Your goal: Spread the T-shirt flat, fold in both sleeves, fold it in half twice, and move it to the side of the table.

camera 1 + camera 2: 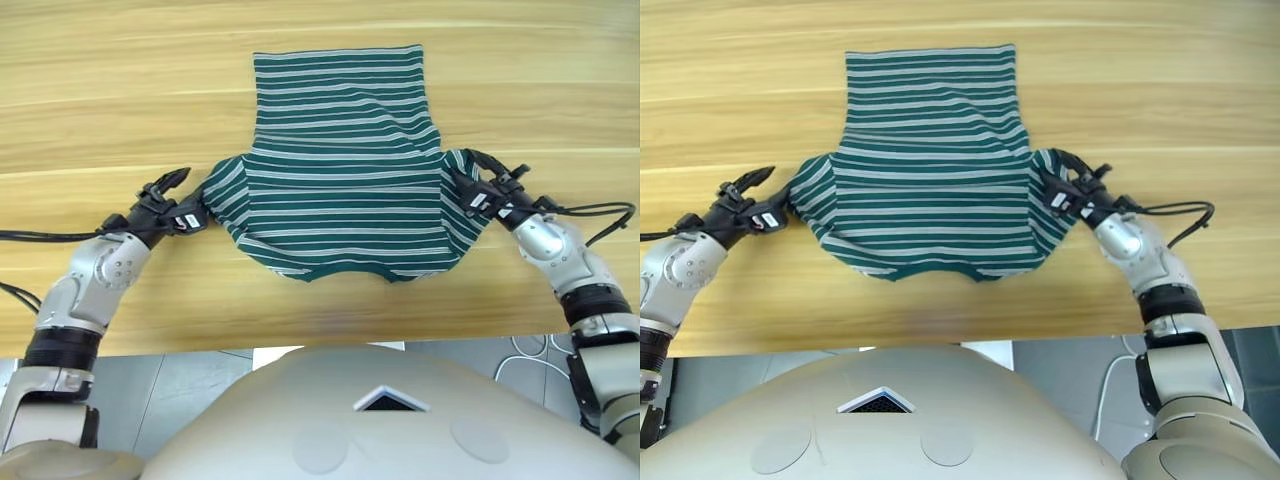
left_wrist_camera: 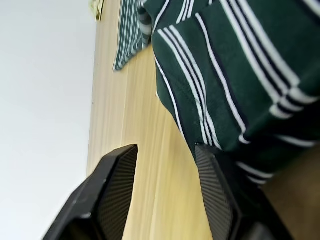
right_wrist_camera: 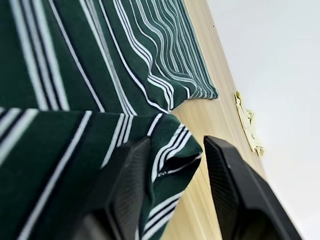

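Pale wood surface (image 1: pixel 100 90) | green white-striped T-shirt (image 1: pixel 340 170) spread at centre, hem far, collar near | left tool (image 1: pixel 188 198) at end of left sleeve (image 1: pixel 222 185), fingers apart, fabric edge against one finger | right tool (image 1: pixel 462 182) at right sleeve (image 1: pixel 455 225), fingers apart, sleeve hem loose between them

The yellow scrap (image 3: pixel 248 122) at the table (image 3: pixel 200 117) edge is too small to identify.

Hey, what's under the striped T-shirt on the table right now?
The T-shirt lies on the wooden table, with bare wood showing around it. Whatever is beneath the cloth itself is covered and cannot be seen.
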Robot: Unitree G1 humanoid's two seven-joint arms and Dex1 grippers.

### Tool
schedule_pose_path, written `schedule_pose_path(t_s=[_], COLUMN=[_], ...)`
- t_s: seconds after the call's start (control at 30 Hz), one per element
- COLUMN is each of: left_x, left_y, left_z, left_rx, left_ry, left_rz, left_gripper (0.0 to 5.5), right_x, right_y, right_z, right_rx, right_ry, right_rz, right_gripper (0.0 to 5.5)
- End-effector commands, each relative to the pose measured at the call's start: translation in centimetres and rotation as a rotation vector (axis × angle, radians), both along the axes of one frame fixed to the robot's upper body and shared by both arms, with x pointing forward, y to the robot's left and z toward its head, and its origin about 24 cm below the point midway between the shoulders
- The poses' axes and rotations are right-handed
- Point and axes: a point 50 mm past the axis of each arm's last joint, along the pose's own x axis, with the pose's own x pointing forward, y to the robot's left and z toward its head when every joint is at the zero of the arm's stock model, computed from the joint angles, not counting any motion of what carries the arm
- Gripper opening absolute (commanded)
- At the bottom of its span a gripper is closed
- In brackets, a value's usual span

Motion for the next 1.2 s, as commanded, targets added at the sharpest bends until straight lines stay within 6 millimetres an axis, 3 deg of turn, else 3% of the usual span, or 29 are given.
schedule_pose_path(t_s=[0.03, 0.13, 0.23, 0.33, 0.47, 0.53, 0.6, 0.7, 0.83, 1.03, 1.2], left_x=[-1.5, -0.7, 0.1, 0.1, -1.0, -1.5, -3.1, -5.9, -7.9, -7.6, -5.5], left_y=[-0.2, -2.1, -3.4, -2.8, -0.4, 1.4, 2.1, 0.8, -1.8, -3.1, -5.5], left_z=[-1.4, 0.0, 2.3, 5.1, 8.5, 7.9, 6.2, 5.3, 2.9, 1.3, -0.5], left_rx=[0.025, -0.078, -0.195, -0.223, -0.148, -0.025, 0.103, 0.111, 0.003, -0.078, -0.172], left_ry=[0.092, -0.015, -0.166, -0.304, -0.423, -0.362, -0.197, -0.004, 0.205, 0.265, 0.23], left_rz=[-0.011, -0.064, -0.089, -0.066, 0.032, 0.102, 0.067, -0.078, -0.214, -0.209, -0.275], left_gripper=[2.15, 2.15, 2.15, 2.15, 2.15, 2.15, 2.15, 2.15, 2.15, 2.15, 2.15], right_x=[-0.4, 0.1, 1.5, 1.3, 1.1, 1.4, 1.6, 2.2, 2.5, 2.2, 2.2], right_y=[-0.3, 0.7, 1.2, 1.4, 2.5, 3.6, 4.2, 4.3, 4.1, 2.7, 2.5], right_z=[-0.8, 1.0, 6.4, 10.1, 11.2, 10.8, 10.5, 10.2, 10.1, 9.8, 9.1], right_rx=[-0.041, 0.077, 0.377, 0.603, 0.62, 0.561, 0.512, 0.453, 0.42, 0.365, 0.346], right_ry=[0.047, -0.062, -0.306, -0.41, -0.393, -0.375, -0.367, -0.359, -0.354, -0.333, -0.318], right_rz=[0.005, 0.025, -0.021, -0.014, 0.037, 0.057, 0.069, 0.069, 0.065, 0.043, 0.03], right_gripper=[1.97, 1.97, 1.97, 1.97, 1.97, 1.97, 1.97, 1.97, 1.97, 1.97, 1.97])
